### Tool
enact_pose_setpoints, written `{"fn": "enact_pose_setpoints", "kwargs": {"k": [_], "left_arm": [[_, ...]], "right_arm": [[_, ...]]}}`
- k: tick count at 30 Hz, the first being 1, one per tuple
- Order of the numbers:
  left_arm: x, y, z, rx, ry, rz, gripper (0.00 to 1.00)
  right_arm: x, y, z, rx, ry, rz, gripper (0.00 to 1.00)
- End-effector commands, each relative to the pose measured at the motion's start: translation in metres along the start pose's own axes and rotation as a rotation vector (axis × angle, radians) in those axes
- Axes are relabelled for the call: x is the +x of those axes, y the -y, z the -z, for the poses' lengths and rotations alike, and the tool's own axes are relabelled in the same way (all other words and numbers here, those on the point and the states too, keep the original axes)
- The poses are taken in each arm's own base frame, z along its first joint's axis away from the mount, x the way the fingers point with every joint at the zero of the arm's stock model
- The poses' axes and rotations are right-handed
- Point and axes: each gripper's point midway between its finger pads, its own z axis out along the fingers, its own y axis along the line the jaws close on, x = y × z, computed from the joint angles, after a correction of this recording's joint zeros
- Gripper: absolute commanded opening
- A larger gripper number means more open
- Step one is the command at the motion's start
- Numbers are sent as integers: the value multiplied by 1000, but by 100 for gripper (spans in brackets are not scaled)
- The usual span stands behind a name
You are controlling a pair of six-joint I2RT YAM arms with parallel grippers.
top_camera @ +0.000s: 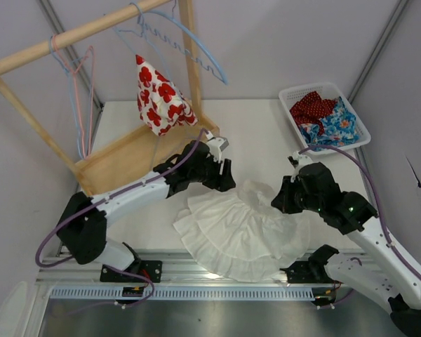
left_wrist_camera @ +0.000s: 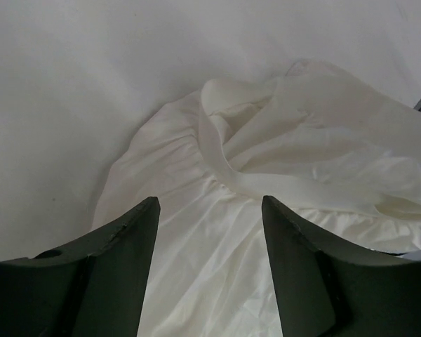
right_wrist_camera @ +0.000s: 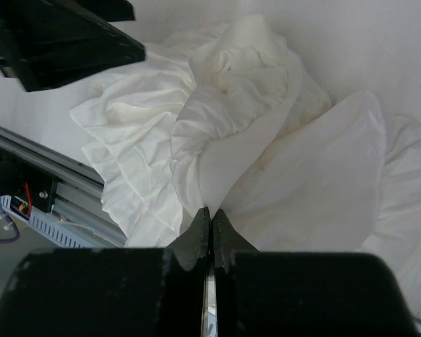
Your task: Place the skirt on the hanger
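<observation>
- While the white skirt (top_camera: pixel 235 228) lies crumpled on the desk (top_camera: pixel 266 133) at the 6 o'clock edge, none of it is on a hanger; its ruffled hem spreads toward the near rail.
- Left tool (left_wrist_camera: pixel 209 203): fingers apart, hovering over the skirt's waistband end with nothing between them. In the top view it sits at the skirt's 11 o'clock corner.
- Right tool (right_wrist_camera: pixel 210 214): fingers pressed together and clamped on a fold of the skirt, with creases in the cloth running in toward the tips. In the top view it sits at the skirt's 2 o'clock side.
- Waistband: seen from the left wrist as a thin flat band, bent in a V around the skirt's opening.
- Wooden rack (top_camera: pixel 91 31): stands at 10 o'clock on the desk, well apart from the skirt.
- Blue hanger (top_camera: pixel 175 35): hangs from the rack's top bar toward its right post, with no garment on it.
- Pink hanger (top_camera: pixel 77 77): hangs near the left end of the same bar, paired with a pale blue one.
- Red-flowered garment (top_camera: pixel 161 95): white cloth with red blooms, hanging inside the rack; what holds it up cannot be made out.
- White basket (top_camera: pixel 358 116): at 2 o'clock on the desk, holding a red dotted cloth and a blue floral cloth.
</observation>
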Motion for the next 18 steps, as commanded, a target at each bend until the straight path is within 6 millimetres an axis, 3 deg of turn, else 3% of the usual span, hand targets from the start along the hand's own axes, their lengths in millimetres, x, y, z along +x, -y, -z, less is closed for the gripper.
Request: {"fn": "enact_pose_setpoints", "kwargs": {"k": [1,6,10,13,18], "left_arm": [[-19,17,-19,68,21,-19,66],[-12,25,-53,51,-68,-48,64],[-4,27,-69,27,-109,-62,61],[6,25,-70,18,-143,-60,56],[27,14,-60,-6,-174,-60,59]], "right_arm": [[-16,-2,6,-1,89,-1,0],[-12,7,-5,45,48,10,0],[-14,6,-13,34,54,0,0],[-16,12,-12,56,72,-17,0],[-21,35,-7,142,93,-62,0]]}}
